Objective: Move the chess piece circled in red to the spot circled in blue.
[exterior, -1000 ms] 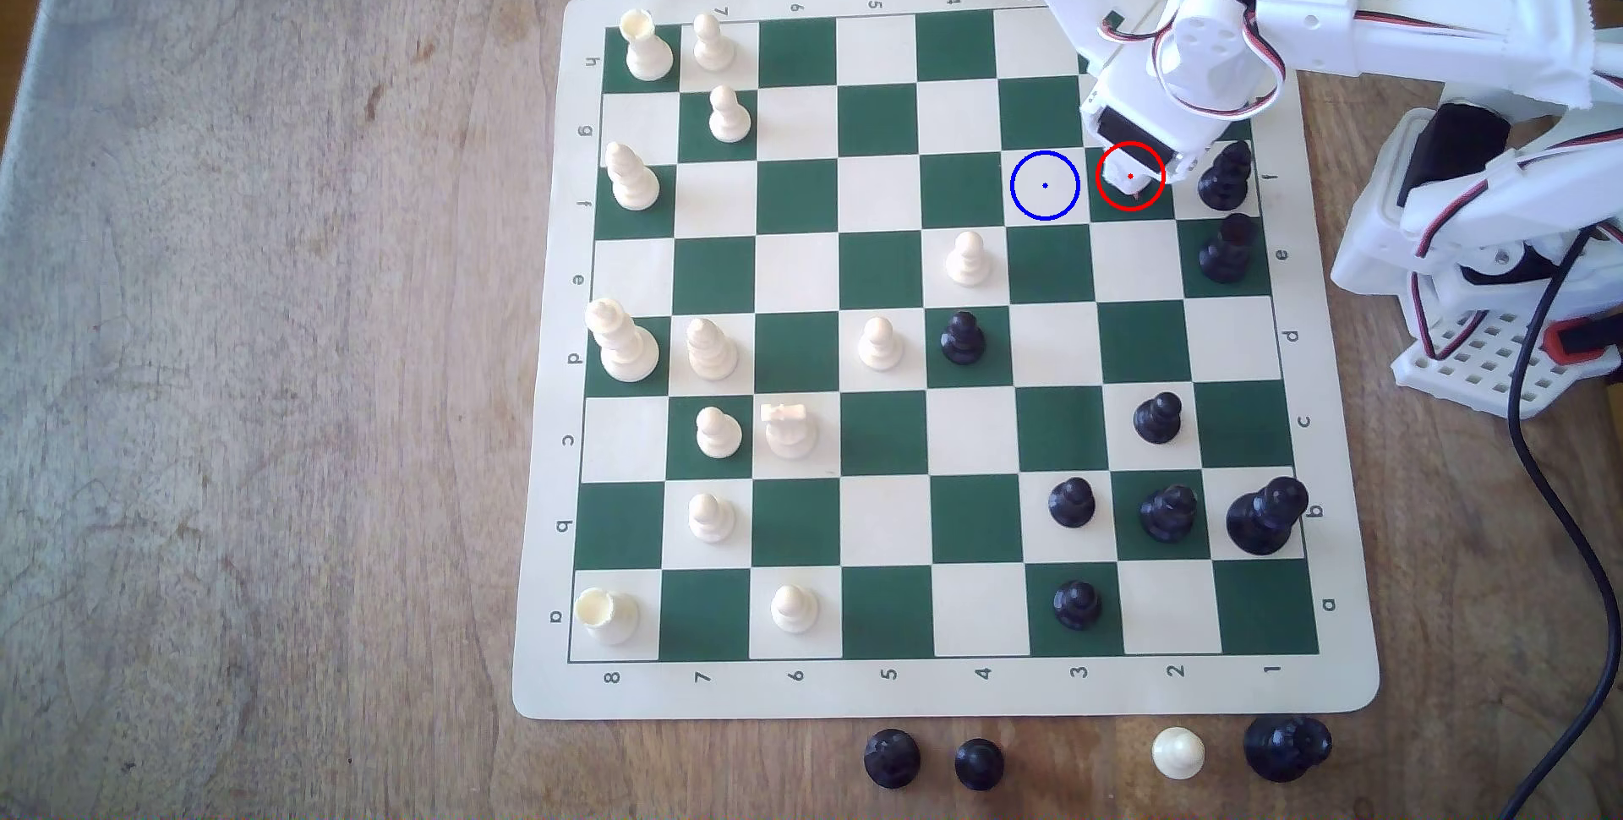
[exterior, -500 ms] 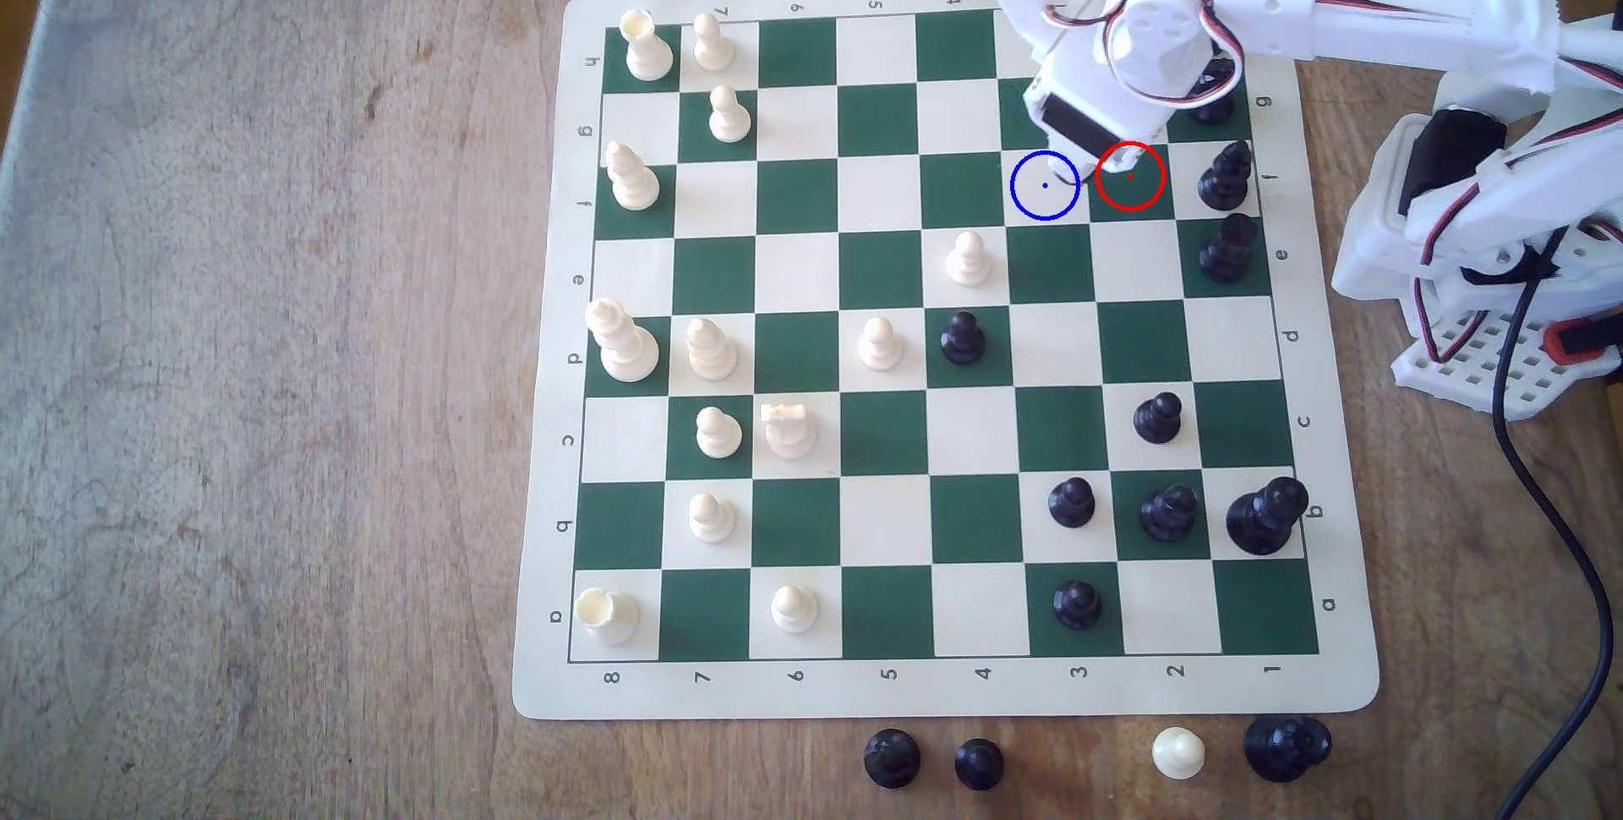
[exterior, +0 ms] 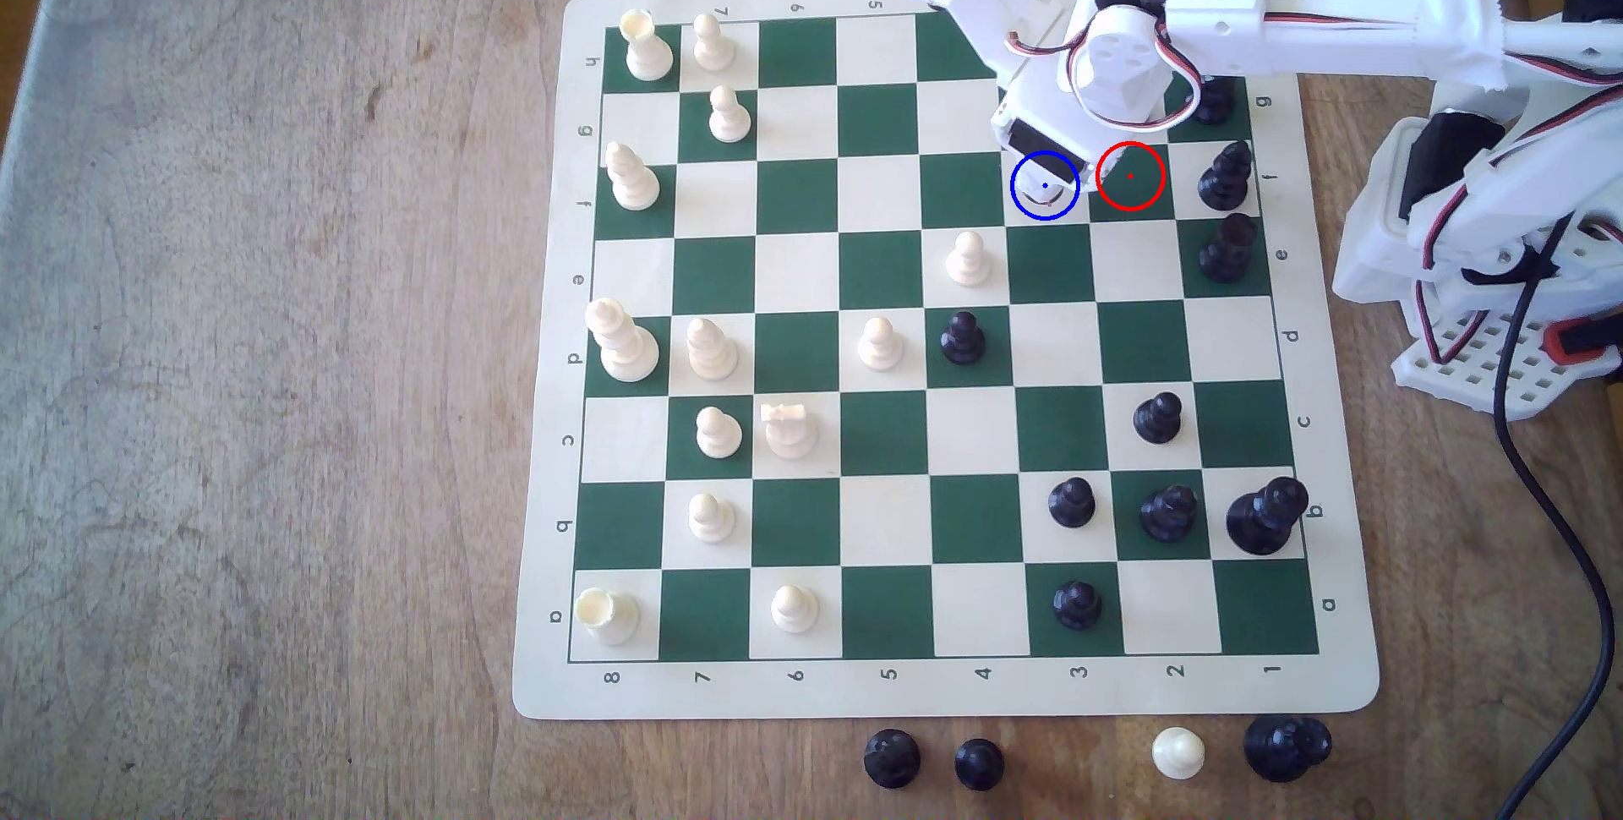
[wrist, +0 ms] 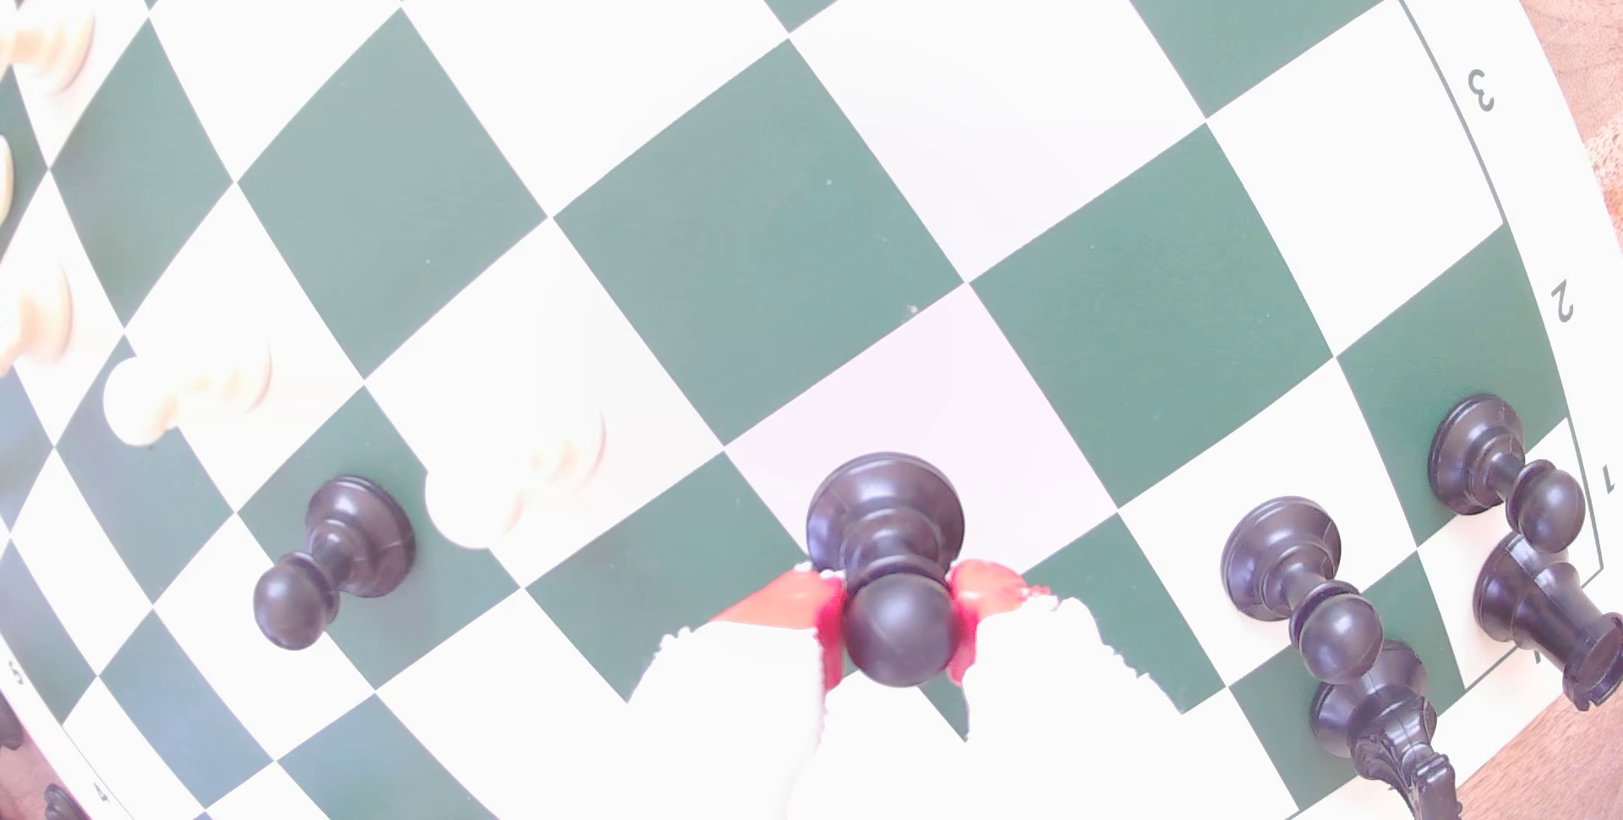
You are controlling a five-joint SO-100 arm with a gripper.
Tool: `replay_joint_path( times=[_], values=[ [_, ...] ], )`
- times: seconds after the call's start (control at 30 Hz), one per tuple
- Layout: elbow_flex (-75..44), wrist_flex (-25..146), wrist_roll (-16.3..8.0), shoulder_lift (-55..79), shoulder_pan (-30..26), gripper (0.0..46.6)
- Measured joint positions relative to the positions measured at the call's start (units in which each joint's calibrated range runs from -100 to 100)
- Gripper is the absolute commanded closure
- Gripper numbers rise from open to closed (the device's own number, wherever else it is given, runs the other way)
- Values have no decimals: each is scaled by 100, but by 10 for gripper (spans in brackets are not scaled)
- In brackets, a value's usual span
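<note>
Wooden tabletop, green-and-cream board (exterior: pixel 966 688): the black pawn (wrist: pixel 887 557), its head pinched between the gripper (wrist: pixel 898 622)'s red-tipped fingers (wrist: pixel 795 600), hangs over the blue-ringed square (exterior: pixel 1023 204). Best lowered straight until its base sits flat, then released.

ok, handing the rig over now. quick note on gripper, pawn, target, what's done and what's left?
Gripper: shut on the black pawn, pads clamping its ball head.
Pawn: carried off the red-ringed green square, which is now bare. In the exterior view the gripper tip sits inside the blue ring.
Base: over a cream square in the wrist view; I cannot tell whether it touches the board.
Done: pick and carry.
Left: lower if needed, open, back the arm away.
</note>
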Motion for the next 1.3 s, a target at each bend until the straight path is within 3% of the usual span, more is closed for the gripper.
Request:
replay_joint_path(
  times=[1.3],
  values=[
    [0,-351,98,444,74,448]
  ],
)
